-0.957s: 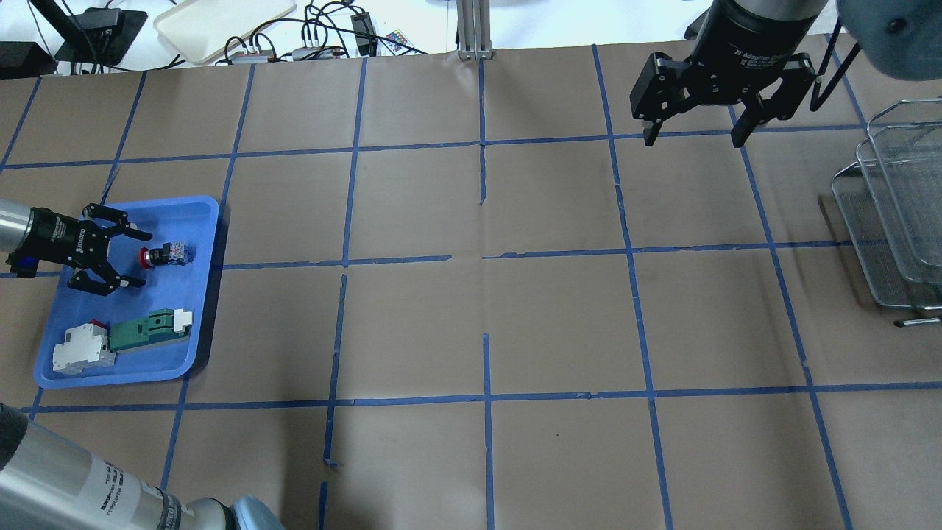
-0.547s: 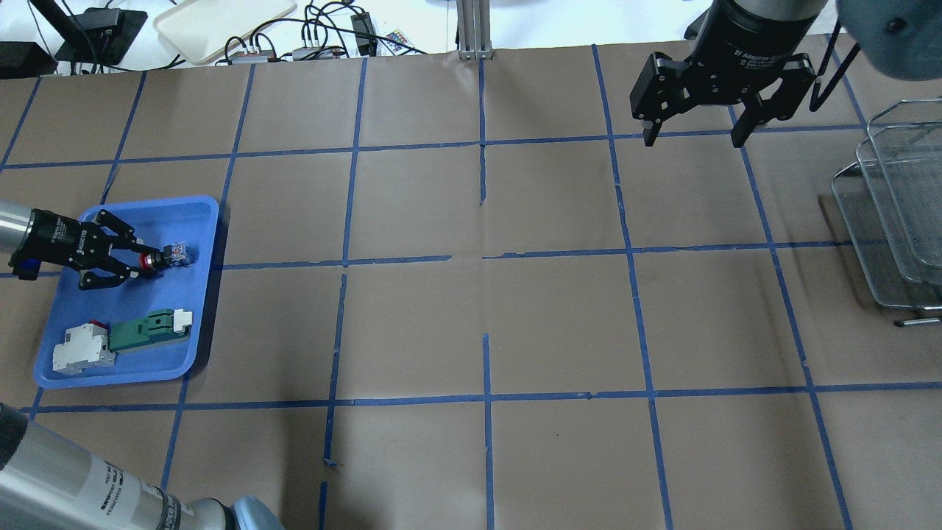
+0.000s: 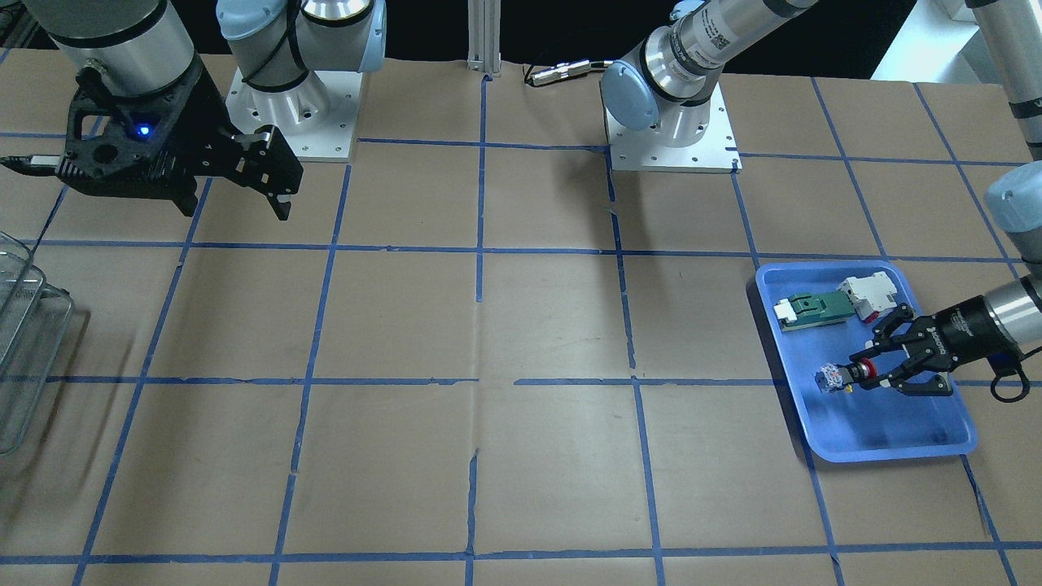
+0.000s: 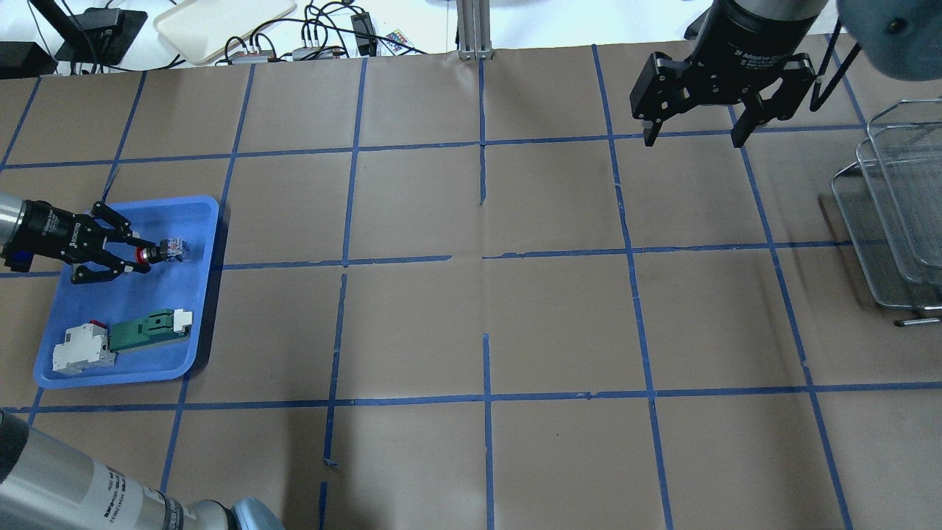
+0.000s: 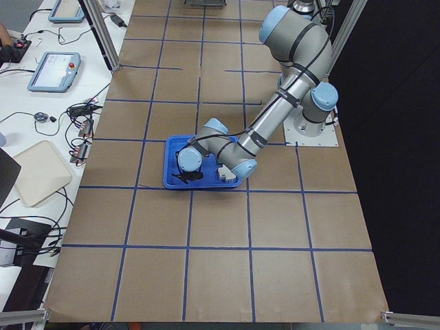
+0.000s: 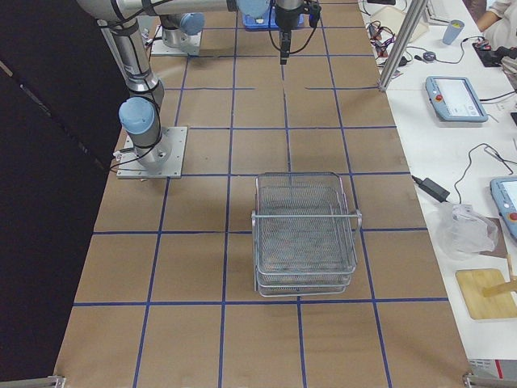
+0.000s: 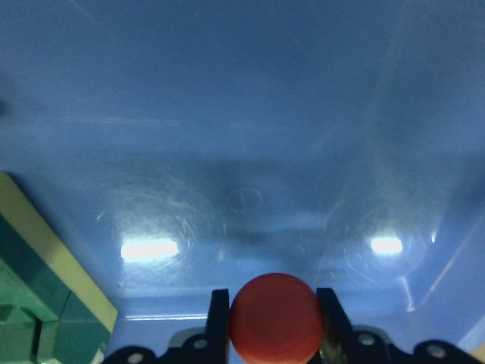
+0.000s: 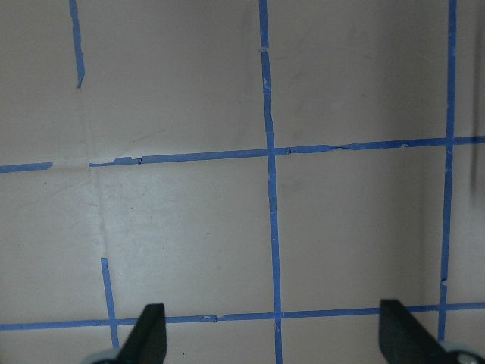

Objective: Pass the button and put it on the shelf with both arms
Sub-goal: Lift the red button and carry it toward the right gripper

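Observation:
The button, red-headed with a blue-and-white rear block, is held by its red head in my left gripper over the blue tray. It looks slightly raised off the tray floor. The front-facing view shows the same grip, gripper on button. In the left wrist view the red head fills the gap between the fingers. My right gripper hangs open and empty above the table at the far right; it also shows in the right wrist view. The wire-mesh shelf stands at the right edge.
A green-and-white flat part and a white-and-red block lie in the tray's near end. The shelf has tiered baskets open at the top. Brown paper with blue tape lines covers the table between tray and shelf.
My left gripper, open around the button's head a second ago, has shut on it and lifted it slightly. The right arm has not moved.

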{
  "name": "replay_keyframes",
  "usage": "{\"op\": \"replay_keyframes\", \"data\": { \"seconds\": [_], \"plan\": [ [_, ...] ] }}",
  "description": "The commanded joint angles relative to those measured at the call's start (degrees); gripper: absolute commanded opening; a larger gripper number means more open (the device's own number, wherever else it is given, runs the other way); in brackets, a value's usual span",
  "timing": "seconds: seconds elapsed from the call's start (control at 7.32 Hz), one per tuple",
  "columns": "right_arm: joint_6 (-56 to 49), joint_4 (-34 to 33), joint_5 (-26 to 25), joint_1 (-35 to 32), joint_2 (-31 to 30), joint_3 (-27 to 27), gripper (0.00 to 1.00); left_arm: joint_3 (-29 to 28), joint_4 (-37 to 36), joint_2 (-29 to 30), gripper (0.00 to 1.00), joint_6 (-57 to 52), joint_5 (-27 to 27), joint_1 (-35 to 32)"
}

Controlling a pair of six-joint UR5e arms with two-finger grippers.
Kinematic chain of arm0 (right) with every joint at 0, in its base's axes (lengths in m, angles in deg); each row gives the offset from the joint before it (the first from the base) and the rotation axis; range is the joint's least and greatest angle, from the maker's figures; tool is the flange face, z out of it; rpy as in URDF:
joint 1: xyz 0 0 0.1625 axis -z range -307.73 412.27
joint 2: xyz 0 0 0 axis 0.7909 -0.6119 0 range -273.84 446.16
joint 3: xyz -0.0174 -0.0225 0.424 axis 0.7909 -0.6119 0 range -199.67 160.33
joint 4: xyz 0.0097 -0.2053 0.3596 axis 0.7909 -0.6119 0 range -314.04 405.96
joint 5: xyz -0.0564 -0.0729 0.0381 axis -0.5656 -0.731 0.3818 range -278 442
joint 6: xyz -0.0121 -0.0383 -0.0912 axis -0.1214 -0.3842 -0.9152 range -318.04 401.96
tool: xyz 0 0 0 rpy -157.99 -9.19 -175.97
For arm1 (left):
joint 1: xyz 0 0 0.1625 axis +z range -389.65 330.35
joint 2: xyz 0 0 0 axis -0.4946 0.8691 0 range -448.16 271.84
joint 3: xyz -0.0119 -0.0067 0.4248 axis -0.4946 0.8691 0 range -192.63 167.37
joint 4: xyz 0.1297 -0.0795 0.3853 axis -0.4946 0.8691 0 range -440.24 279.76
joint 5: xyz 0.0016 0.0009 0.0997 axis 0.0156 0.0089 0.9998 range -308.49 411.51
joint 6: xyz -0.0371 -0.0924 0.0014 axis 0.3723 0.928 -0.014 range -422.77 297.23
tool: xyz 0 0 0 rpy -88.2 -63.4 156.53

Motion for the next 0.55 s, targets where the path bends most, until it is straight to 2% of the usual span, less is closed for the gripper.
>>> {"op": "replay_keyframes", "data": {
  "seconds": [0.0,0.27,0.41],
  "plan": [
    [-0.98,-0.19,0.17,0.26,0.03,0.00,1.00,-0.90,4.19,-4.76,0.00,-1.45,-1.84,-6.16],
    [-6.39,-0.19,0.00,0.70,0.03,0.00,1.00,-0.91,7.02,-9.51,0.00,2.22,-4.28,-14.33],
    [-7.56,-0.10,-0.09,0.79,0.12,0.00,1.00,-0.91,7.12,-11.53,0.00,8.08,-5.95,-18.81]
  ]
}}
